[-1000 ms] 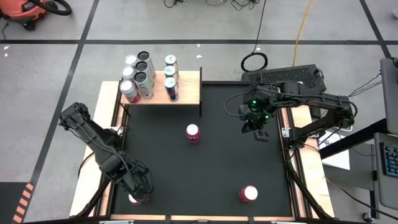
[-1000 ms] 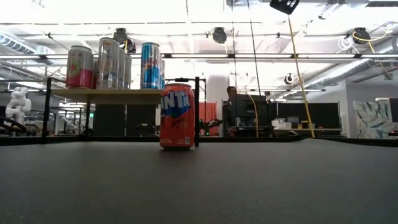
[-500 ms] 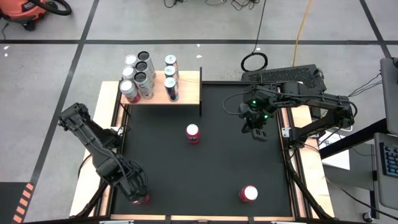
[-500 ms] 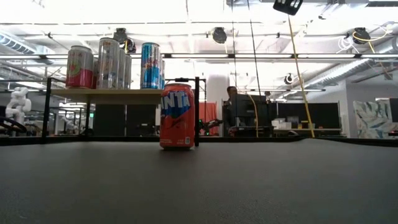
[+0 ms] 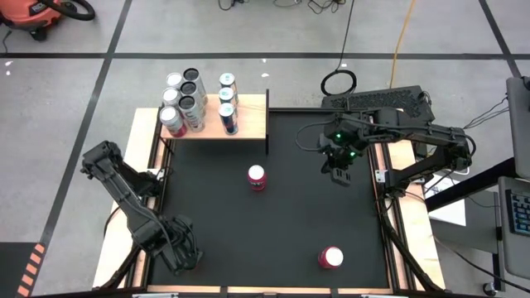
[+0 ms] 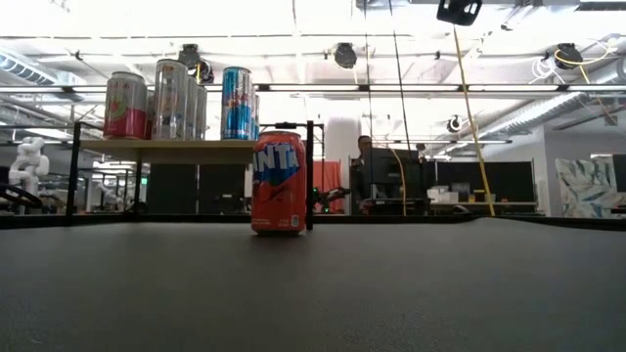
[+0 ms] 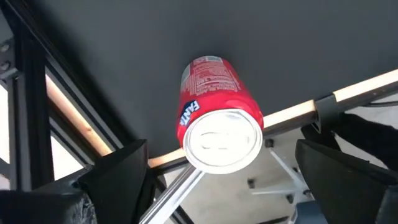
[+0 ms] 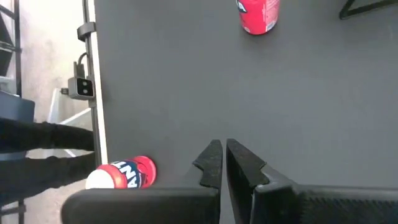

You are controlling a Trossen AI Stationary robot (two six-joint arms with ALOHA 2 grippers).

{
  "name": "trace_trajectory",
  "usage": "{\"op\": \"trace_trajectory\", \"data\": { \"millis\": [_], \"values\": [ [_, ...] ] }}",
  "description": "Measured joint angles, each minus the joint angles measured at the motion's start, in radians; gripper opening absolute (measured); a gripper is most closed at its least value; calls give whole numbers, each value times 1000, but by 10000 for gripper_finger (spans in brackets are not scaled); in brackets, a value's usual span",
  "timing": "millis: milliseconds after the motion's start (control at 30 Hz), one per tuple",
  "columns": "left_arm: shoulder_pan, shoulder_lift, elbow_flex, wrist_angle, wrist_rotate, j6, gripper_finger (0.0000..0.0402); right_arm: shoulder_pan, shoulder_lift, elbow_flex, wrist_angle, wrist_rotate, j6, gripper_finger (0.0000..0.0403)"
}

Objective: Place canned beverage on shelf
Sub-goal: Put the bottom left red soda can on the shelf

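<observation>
Black matting [image 5: 290, 223] covers the table. At its near left corner, a red can [image 7: 217, 121] is seen between the wide-open fingers of the left gripper [image 5: 184, 258], not gripped. Nine cans stand on the shelf [image 5: 248, 124]. The right gripper [image 8: 222, 163] is held closed above the mat.

The high view looks straight down from well above on the whole black-matted table [image 5: 273, 223], while the low view sits at tabletop height, looking level across the mat to the pale wooden shelf [image 6: 186, 149] and the room behind. Each wrist view looks down from close above; the left wrist frames a red soda can [image 7: 214, 115] near a table edge, and high, low and right wrist views share the central red can [image 5: 257, 177].
</observation>
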Motion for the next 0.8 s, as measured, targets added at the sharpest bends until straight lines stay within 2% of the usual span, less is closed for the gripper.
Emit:
{"op": "trace_trajectory", "data": {
  "millis": [300, 800],
  "values": [
    [-8, 69, 0, 13, 0, 15, 400, 0, 0, 0, 6, 0, 32, 0],
    [-11, 111, -1, 49, -7, 70, 400, 6, 0, 0, 22, 27, 34, 0]
  ]
}}
